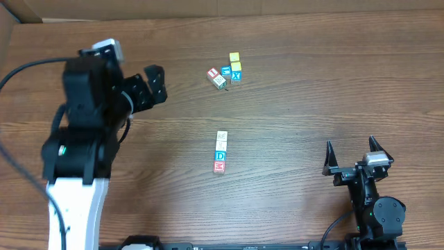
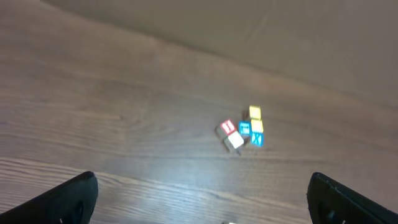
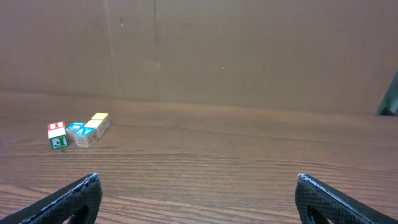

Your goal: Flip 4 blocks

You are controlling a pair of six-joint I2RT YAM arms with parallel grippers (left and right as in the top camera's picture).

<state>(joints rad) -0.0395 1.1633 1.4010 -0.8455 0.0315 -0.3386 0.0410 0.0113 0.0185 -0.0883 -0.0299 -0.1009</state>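
Blocks (image 1: 220,155) in column on table (image 1: 312,83), left pincer (image 2: 202,183) apart, right pincer (image 1: 350,147) apart

The surface (image 1: 312,83) is brown wood grain, smooth, with a dull sheen at the lower middle of the left wrist view. The blocks (image 1: 220,154) look like pale wood with painted, matt coloured faces. The fingers (image 3: 74,198) in the lower corners of the right wrist view are black, matt plastic. Behind stands plain matt cardboard (image 3: 249,50).

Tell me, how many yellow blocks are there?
2: the far yellow block lies farthest back; the near yellow block adjoins it, beside the blue X block.
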